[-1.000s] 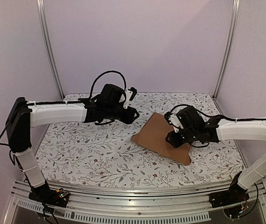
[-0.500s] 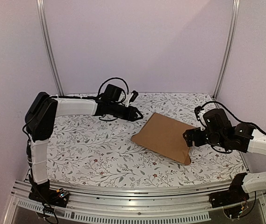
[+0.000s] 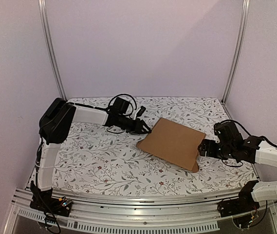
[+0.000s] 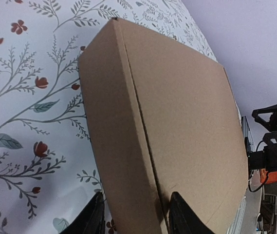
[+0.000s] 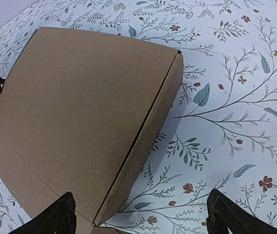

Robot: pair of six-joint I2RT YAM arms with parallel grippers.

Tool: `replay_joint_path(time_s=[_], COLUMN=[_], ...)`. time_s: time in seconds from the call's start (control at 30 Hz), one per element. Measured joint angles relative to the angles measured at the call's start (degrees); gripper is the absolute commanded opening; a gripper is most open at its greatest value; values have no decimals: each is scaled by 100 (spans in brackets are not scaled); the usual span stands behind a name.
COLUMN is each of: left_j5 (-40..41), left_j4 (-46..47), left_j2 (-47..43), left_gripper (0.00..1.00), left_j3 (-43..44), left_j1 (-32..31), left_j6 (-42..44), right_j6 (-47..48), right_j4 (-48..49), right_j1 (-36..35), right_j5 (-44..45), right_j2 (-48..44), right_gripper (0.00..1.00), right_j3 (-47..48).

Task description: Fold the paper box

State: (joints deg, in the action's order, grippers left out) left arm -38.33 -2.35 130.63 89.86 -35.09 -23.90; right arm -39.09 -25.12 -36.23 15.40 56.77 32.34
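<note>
Now: closed box (image 3: pixel 172 144) on tabletop (image 3: pixel 99 156). Left pincer (image 3: pixel 147 129) at its 10 o'clock, part-open; right pincer (image 3: pixel 202 147) at 3 o'clock, wide open. Both empty.

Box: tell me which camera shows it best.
Top external. Only there does the whole box show, closed on the table, with no edge cut off. The right wrist view is closer, showing the lid and one side wall, but crops it at the left and bottom. The left wrist view shows the lid and another wall, cropped at the bottom.
</note>
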Motion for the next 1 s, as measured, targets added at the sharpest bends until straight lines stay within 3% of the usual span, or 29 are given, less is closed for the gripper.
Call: replay_joint_path(time_s=[0.47, 0.77, 1.0], left_j5=[-308, -273, -48], left_j4=[326, 566, 643], left_j2=[68, -87, -579], left_gripper=[41, 41, 41], left_j3=[-57, -492, -1134], left_j1=[55, 61, 81], left_j6=[-186, -223, -243], right_j6=[-785, -986, -894], right_j4=[1606, 2511, 2994], right_j1=[846, 1010, 1023], right_j5=[-1410, -1902, -2236], right_j2=[901, 1639, 2004], right_gripper=[66, 56, 42], right_j3=[-378, -417, -385])
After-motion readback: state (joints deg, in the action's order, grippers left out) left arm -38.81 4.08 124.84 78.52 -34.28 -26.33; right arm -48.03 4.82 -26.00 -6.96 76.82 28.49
